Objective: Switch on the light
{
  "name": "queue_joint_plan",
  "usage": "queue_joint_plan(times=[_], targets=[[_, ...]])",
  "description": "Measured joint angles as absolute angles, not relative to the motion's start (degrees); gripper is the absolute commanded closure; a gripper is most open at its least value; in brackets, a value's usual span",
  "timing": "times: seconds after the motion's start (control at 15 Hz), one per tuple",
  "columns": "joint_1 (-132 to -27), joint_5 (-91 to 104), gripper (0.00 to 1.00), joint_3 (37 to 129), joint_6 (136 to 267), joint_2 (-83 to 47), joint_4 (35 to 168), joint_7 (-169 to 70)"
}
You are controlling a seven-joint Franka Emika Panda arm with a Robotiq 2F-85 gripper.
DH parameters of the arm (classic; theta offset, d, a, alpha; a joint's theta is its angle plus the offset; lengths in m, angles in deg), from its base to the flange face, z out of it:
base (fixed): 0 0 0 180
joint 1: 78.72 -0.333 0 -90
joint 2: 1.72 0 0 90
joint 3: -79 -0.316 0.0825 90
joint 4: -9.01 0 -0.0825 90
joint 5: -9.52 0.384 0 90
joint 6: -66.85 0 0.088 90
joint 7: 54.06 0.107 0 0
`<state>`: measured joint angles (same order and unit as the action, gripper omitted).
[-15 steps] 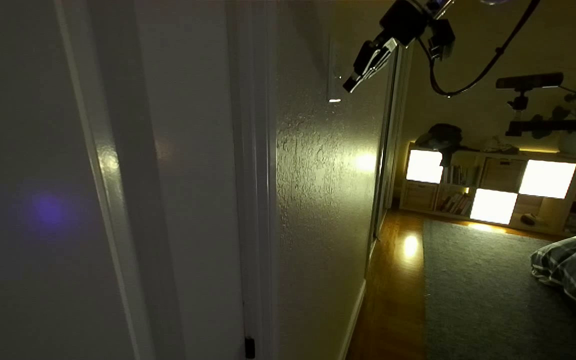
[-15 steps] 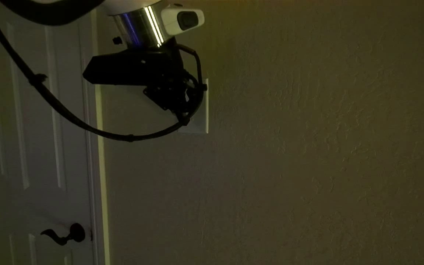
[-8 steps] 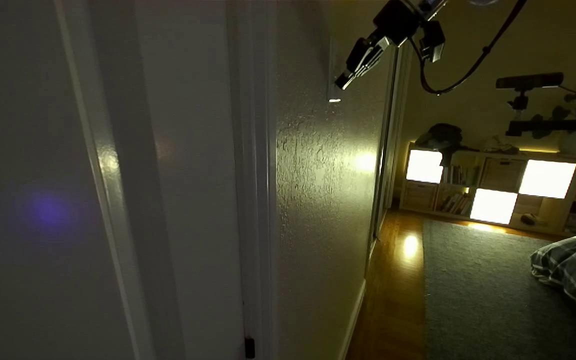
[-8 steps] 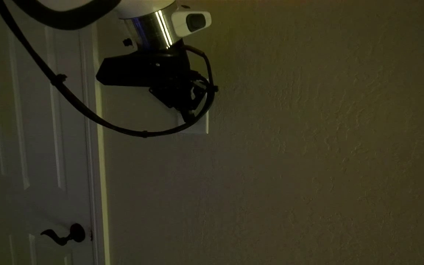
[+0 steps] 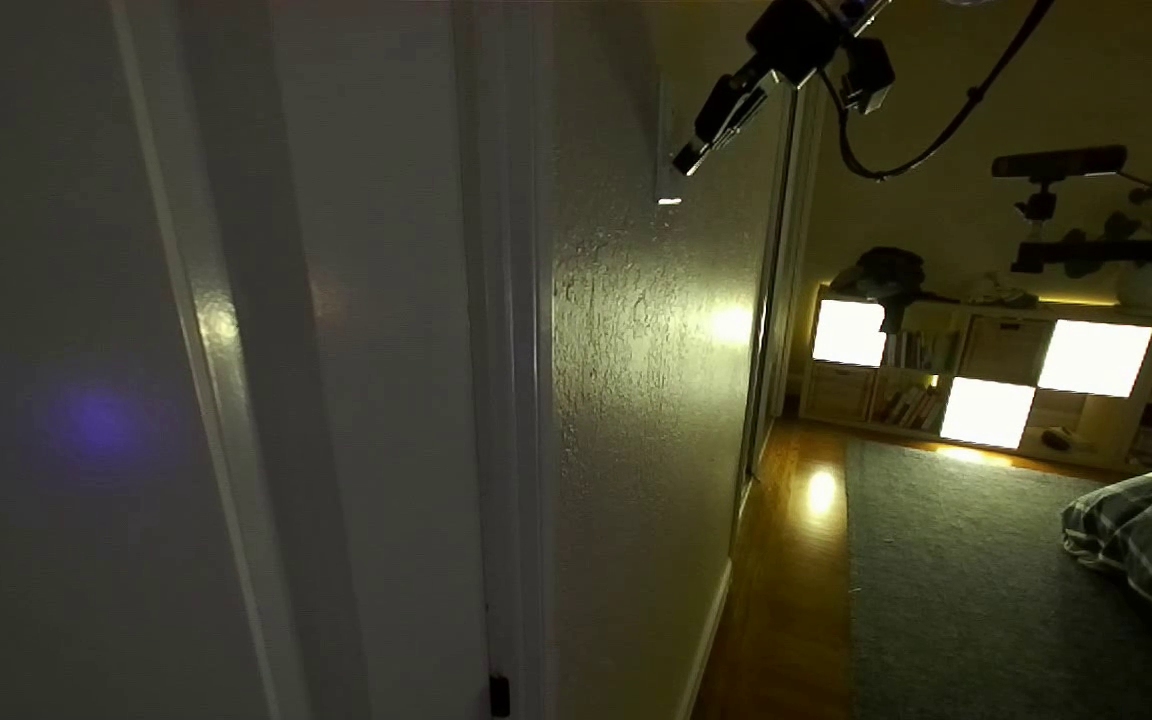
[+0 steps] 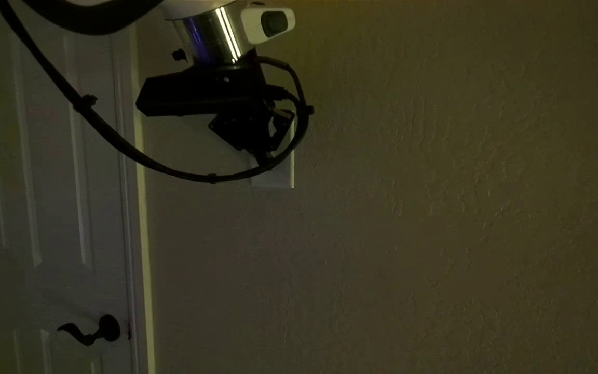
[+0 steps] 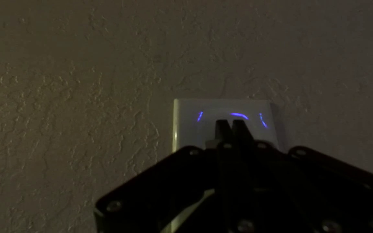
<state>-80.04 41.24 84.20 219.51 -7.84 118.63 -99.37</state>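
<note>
The light switch's white wall plate (image 7: 189, 129) fills the middle of the wrist view, with blue reflections near its edge. In an exterior view the plate (image 5: 664, 130) is an edge-on sliver; in an exterior view its lower part (image 6: 278, 179) shows below the gripper. My black gripper (image 7: 231, 123) points at the plate, its two fingertips together but for a thin slit, with nothing seen between them. The gripper (image 5: 686, 163) is right at the plate; I cannot tell whether it touches. The gripper (image 6: 262, 162) covers the plate's middle, so the switch lever is hidden. The lamp is out of view.
The textured wall (image 6: 434, 208) surrounds the plate. A door (image 6: 44, 182) with a dark handle (image 6: 94, 330) is beside it. A cable (image 6: 138, 158) loops below the wrist. A camera on a stand (image 5: 1058, 163) and a shelf with glowing compartments (image 5: 986, 412) stand farther off. The room is dim.
My gripper has moved in closer to the wall plate, then slightly up over the last half second. The plate has not moved, and the room's brightness looks the same.
</note>
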Motion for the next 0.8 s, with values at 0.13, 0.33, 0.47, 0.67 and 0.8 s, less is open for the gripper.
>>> queue_joint_plan(times=[0.13, 0.33, 0.47, 0.67, 0.8], targets=[[-80.06, 40.01, 0.93, 84.19, 219.46, -7.67, 118.62, -99.36], [-78.95, 37.01, 0.93, 82.93, 219.46, -7.27, 118.58, -98.47], [-78.45, 35.59, 0.94, 82.27, 219.47, -6.92, 118.09, -97.77], [-78.19, 33.59, 0.94, 81.91, 219.23, -6.84, 117.88, -96.93], [-77.98, 32.36, 0.94, 81.7, 218.96, -6.78, 117.84, -95.81]])
